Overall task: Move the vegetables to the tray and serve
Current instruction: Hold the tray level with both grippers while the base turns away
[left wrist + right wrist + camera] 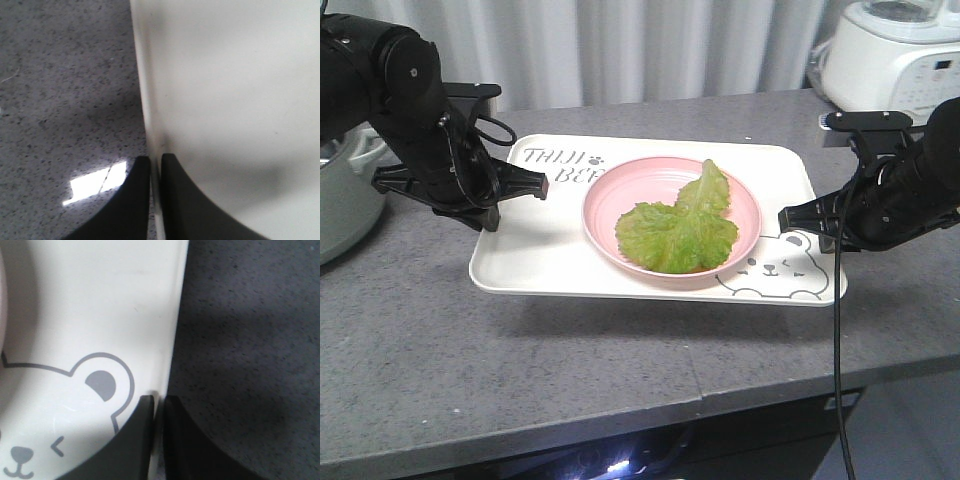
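The left gripper is pinched narrow on the left short edge of the tray, with the rim caught between its fingers. The tray's long axis runs straight across the counter to the other arm. At the tray's middle sits a pink plate holding the lettuce leaf, roughly midway between the arms, so neither has to reach for it. The right gripper is clamped just as narrowly on the right short edge beside the bear drawing, so serving looks to depend on both ends moving level together.

Left end effector, right end effector, clamped
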### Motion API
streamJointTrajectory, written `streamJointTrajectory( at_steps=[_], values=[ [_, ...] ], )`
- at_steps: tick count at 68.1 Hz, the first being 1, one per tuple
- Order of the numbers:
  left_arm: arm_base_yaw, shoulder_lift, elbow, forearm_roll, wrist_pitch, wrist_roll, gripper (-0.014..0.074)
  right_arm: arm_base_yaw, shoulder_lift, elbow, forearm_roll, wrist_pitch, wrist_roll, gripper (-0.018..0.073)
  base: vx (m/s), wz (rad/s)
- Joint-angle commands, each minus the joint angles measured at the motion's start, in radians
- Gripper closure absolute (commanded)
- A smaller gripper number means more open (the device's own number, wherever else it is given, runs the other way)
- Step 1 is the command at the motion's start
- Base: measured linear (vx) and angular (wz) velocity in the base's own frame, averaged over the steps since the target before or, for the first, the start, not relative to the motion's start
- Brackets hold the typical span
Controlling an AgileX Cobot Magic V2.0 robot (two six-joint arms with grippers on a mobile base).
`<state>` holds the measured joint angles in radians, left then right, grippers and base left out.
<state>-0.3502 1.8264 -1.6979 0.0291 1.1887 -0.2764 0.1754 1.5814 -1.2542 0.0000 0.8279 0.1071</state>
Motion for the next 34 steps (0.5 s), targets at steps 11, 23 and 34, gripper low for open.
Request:
streamJointTrajectory(
  at_steps=[11,23,34],
  values=[
    [-0.014,-0.060,-0.029,-0.015,-0.043,0.019,0.0603,0.003,-0.047,-0.028,0.000,-0.060,-0.022,0.0564,-0.03,-0.30],
    [-0.014,-0.060,-0.029,-0.015,-0.043,0.019,0.0603,0.003,-0.047,-0.028,0.000,-0.060,-0.022,0.0564,-0.03,-0.32],
    [-0.014,-0.060,-0.029,-0.015,-0.043,0.019,0.0603,0.003,-0.047,-0.028,0.000,-0.060,-0.022,0.0564,-0.03,-0.32]
  ],
)
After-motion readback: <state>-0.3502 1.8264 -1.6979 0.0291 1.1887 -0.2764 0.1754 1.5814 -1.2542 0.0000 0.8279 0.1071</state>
